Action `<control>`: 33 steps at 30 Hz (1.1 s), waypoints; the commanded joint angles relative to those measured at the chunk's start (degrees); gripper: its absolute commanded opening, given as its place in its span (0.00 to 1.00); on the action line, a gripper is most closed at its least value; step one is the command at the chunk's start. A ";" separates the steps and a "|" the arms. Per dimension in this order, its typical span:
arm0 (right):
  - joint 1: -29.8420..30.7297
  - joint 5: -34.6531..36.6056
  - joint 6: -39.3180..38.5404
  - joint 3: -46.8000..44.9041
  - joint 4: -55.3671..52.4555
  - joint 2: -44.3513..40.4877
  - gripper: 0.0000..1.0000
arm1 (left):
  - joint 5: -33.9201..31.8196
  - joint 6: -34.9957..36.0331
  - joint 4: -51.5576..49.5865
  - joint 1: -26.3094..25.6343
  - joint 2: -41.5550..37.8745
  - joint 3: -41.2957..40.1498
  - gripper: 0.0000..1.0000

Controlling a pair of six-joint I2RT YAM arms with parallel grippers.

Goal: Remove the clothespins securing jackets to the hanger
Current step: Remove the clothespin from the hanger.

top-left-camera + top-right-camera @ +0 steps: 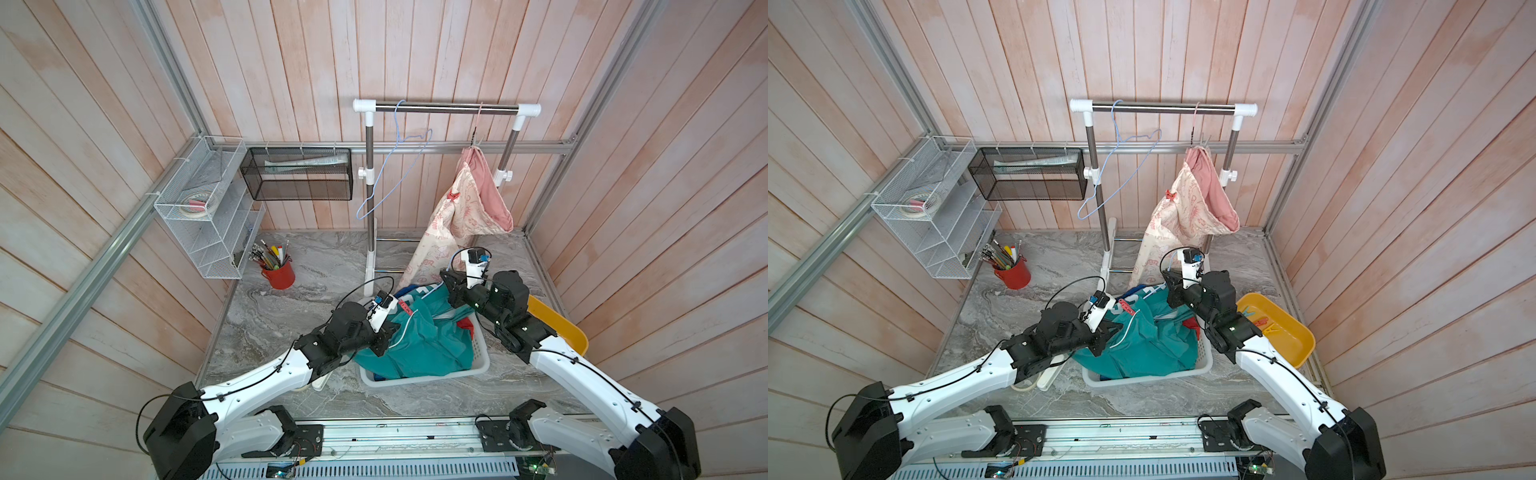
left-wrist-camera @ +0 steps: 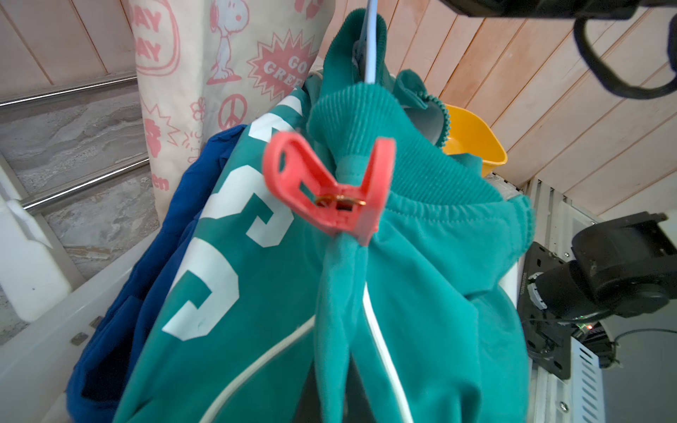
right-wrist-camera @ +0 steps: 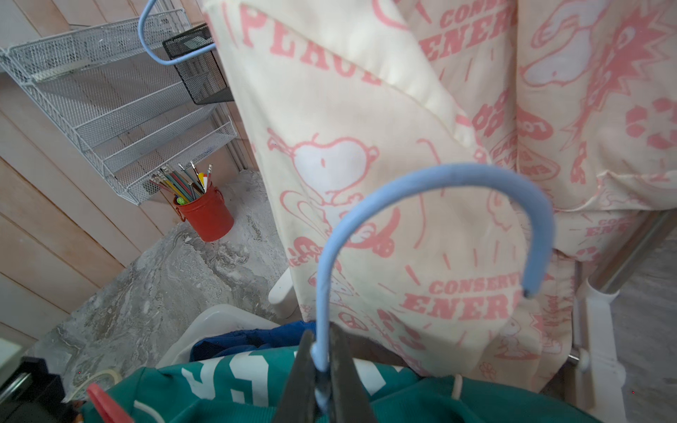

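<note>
A teal jacket (image 1: 432, 340) is heaped over a blue jacket (image 2: 176, 227) in the white basket (image 1: 482, 353). A red-coral clothespin (image 2: 329, 190) pinches the teal fabric onto a pale hanger wire (image 2: 381, 348). My left gripper (image 1: 384, 345) sits below that pin, shut on a taut fold of the teal jacket that hides its fingers. My right gripper (image 3: 321, 329) is shut on the neck of this hanger's blue hook (image 3: 439, 175). A cream pink-printed jacket (image 1: 457, 216) hangs from the rail with another clothespin (image 1: 451, 195) on it.
An empty blue hanger (image 1: 395, 166) hangs on the rack rail (image 1: 446, 109). A yellow tray (image 1: 1300, 332) to the right of the basket holds loose clothespins (image 1: 1262, 322). A red cup of pencils (image 1: 279, 274) and wire shelves (image 1: 208, 208) stand at the left.
</note>
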 commanded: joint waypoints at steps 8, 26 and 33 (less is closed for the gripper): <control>-0.03 0.78 0.34 -0.35 -2.74 -4.66 0.00 | 0.85 1.77 -6.89 0.11 -5.79 2.58 0.72; 0.03 0.17 0.28 -0.62 -2.18 -4.99 0.00 | 12.34 0.12 -6.84 4.98 -2.60 12.93 0.84; -0.02 0.03 0.32 -1.23 -1.67 -5.32 0.00 | 11.82 -0.71 -5.81 5.83 1.57 16.14 0.71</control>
